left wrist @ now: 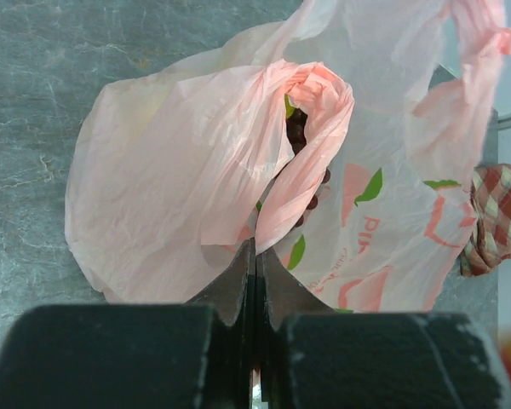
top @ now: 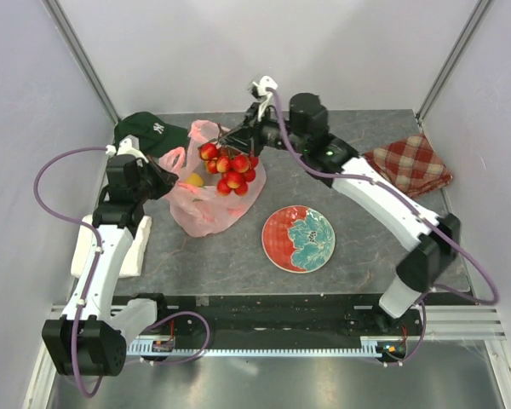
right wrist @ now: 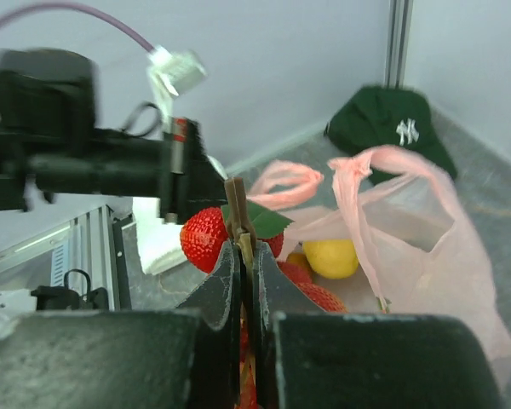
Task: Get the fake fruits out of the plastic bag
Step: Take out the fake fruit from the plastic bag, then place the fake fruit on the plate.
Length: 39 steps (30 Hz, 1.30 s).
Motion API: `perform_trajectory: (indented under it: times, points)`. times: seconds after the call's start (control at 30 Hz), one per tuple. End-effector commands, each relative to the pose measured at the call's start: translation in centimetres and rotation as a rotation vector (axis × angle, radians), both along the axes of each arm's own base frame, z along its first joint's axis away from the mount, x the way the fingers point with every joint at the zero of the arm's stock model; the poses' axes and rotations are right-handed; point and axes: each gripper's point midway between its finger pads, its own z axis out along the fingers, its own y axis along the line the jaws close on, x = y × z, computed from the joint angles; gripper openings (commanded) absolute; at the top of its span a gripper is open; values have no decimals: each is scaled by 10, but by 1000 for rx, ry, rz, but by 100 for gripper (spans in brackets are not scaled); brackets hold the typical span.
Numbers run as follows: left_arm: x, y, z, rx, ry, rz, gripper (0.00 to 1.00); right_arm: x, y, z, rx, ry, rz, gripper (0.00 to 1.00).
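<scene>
Pink bag [top: 206, 207] pinched by left jaws, berry cluster [top: 230, 169] by right jaws; NY cap [top: 149, 132].

Both arms extended, both grippers clamped.
The left arm [top: 98, 256] is bent at the elbow, the left gripper [left wrist: 255, 249] pinched on the plastic bag [left wrist: 170, 187]. The right arm [top: 383, 200] is stretched leftward, the right gripper [right wrist: 241, 247] closed on the stem of the cluster of red berries [top: 230, 170].

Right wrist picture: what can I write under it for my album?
The right tool pinches the stem of the red berry cluster over the pink plastic bag, with a yellow lemon inside.
</scene>
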Motion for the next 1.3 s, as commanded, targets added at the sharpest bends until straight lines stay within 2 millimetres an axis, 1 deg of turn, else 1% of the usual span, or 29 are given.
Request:
perform_trajectory:
  times: [0.0,0.03,0.07,0.1,0.13,0.17,0.2,0.23,0.27,0.33,0.37,0.43,0.5,0.6,0.63,0.7,0.73,0.8,0.83,0.9,0.93,1.0,1.03,1.1,1.13,1.17,1.2,1.23,1.27]
  points:
    - [8,3,19,25,-71,-10,2,-39,-38,72,63,-181,9,0]
    - [8,3,19,25,-73,-10,2,-42,-41,76,68,-191,4,0]
    - [8,3,19,23,-72,-12,2,-44,-44,76,64,-197,-5,0]
    - [7,2,19,21,-75,-16,2,-49,-49,85,76,-217,-9,0]
    - [7,2,19,22,-76,-17,1,-50,-53,80,53,-207,-14,0]
    - [9,11,20,23,-75,9,2,-52,-60,82,25,-251,-22,0]
    - [9,12,21,26,-79,13,2,-54,-67,68,-27,-231,-24,0]
    - [9,14,24,29,-87,15,2,-55,-73,62,-60,-247,-28,0]
    - [10,15,25,33,-90,20,2,-58,-86,52,-104,-281,-41,0]
    - [11,18,26,35,-93,31,2,-64,-98,28,-178,-283,-44,0]
    - [12,19,26,35,-91,33,2,-70,-107,14,-211,-279,-47,0]
    - [13,22,27,32,-94,44,2,-74,-118,-13,-306,-289,-38,0]
    - [13,24,30,29,-101,48,2,-79,-132,-48,-408,-274,-28,0]
    - [14,26,30,35,-103,54,2,-90,-141,-88,-509,-255,38,0]
    - [14,27,29,36,-102,57,2,-94,-143,-104,-535,-233,55,0]
    - [14,27,27,34,-98,59,2,-96,-146,-120,-563,-206,68,0]
    - [14,29,27,33,-100,64,2,-98,-147,-136,-585,-178,81,0]
    - [13,31,26,30,-98,70,2,-100,-149,-152,-612,-147,91,0]
    - [12,31,25,29,-98,69,2,-100,-151,-167,-637,-116,93,0]
    - [11,32,25,28,-100,70,2,-101,-150,-181,-652,-92,114,0]
    - [10,33,26,30,-101,72,2,-104,-147,-192,-653,-60,141,0]
    - [9,35,23,29,-97,76,2,-103,-141,-198,-638,-39,144,0]
    - [8,35,23,27,-95,76,2,-100,-139,-208,-644,-11,140,0]
    - [7,35,19,23,-87,74,2,-94,-132,-211,-632,-6,136,0]
    - [6,35,20,21,-90,74,2,-91,-129,-219,-640,9,139,0]
    - [6,33,17,18,-83,68,2,-86,-126,-219,-631,10,127,0]
    - [5,33,16,17,-81,69,2,-84,-124,-221,-628,14,124,0]
    - [5,33,16,15,-78,66,2,-84,-121,-229,-634,32,127,0]
    - [5,33,14,14,-75,66,2,-83,-119,-231,-632,31,130,0]
